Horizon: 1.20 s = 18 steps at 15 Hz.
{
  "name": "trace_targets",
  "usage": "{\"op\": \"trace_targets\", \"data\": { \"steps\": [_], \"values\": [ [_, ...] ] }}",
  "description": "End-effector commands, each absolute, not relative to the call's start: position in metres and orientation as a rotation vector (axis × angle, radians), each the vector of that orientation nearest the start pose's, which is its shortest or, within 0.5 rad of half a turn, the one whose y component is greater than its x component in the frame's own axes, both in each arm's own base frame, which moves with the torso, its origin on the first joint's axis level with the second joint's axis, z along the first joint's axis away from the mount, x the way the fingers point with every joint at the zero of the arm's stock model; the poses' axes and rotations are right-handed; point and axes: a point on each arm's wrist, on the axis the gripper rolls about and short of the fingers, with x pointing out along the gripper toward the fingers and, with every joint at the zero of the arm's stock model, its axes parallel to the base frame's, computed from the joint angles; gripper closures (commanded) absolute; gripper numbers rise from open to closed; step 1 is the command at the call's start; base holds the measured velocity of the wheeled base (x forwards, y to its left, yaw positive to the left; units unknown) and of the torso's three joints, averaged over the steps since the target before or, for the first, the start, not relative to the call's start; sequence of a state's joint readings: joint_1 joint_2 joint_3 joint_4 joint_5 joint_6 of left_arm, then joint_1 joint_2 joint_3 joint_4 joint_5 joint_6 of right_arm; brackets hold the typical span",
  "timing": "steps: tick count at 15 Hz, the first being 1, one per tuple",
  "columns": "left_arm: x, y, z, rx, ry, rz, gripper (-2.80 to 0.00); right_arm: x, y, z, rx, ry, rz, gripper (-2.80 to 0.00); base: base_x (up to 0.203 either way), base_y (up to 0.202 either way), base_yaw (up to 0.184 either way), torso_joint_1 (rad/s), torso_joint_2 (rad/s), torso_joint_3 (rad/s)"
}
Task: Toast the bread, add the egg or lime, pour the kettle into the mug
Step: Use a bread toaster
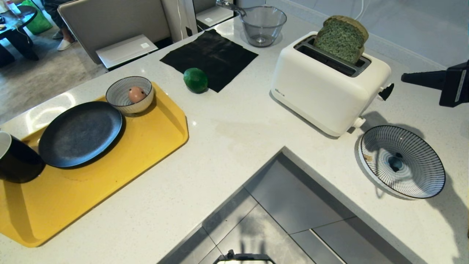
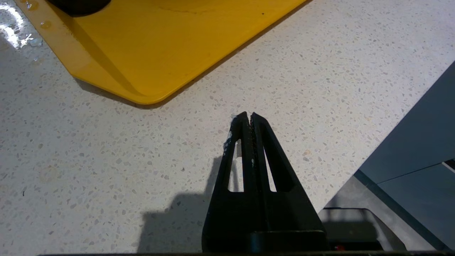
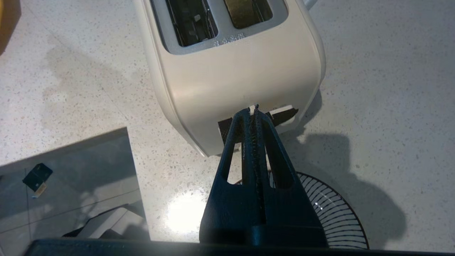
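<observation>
Bread (image 1: pixel 341 38) is stood in the toaster (image 1: pixel 326 88) by the counter's far edge; right gripper (image 3: pixel 254 108) is closed empty above its lever end.

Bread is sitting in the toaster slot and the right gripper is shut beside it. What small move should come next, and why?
Probably bring the right gripper down onto the toaster's black lever and press it. The bread stands high out of the far slot of the toaster, so it is not yet lowered, and the shut fingers already sit just above the lever end. The left gripper is shut over the counter near the yellow tray.
</observation>
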<state>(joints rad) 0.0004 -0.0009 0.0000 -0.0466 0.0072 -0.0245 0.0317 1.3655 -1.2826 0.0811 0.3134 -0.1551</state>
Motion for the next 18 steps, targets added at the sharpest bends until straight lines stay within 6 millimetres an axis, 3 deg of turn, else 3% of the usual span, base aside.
{"op": "trace_targets", "data": {
  "steps": [1,10,18],
  "values": [
    [-0.022,0.0,0.076,-0.025,-0.032,0.009,0.0,0.222,0.014,0.324,-0.135,0.137,0.365,0.0,0.0,0.0,0.0,0.0,0.0,0.0],
    [-0.022,0.0,0.076,-0.025,-0.032,0.007,0.0,0.259,0.01,0.305,-0.138,0.11,0.397,0.0,0.0,0.0,0.0,0.0,0.0,0.0],
    [-0.022,0.0,0.076,-0.025,-0.032,0.008,0.0,0.274,0.001,0.29,-0.127,0.147,0.387,0.0,0.0,0.0,0.0,0.0,0.0,0.0]
  ]
}}
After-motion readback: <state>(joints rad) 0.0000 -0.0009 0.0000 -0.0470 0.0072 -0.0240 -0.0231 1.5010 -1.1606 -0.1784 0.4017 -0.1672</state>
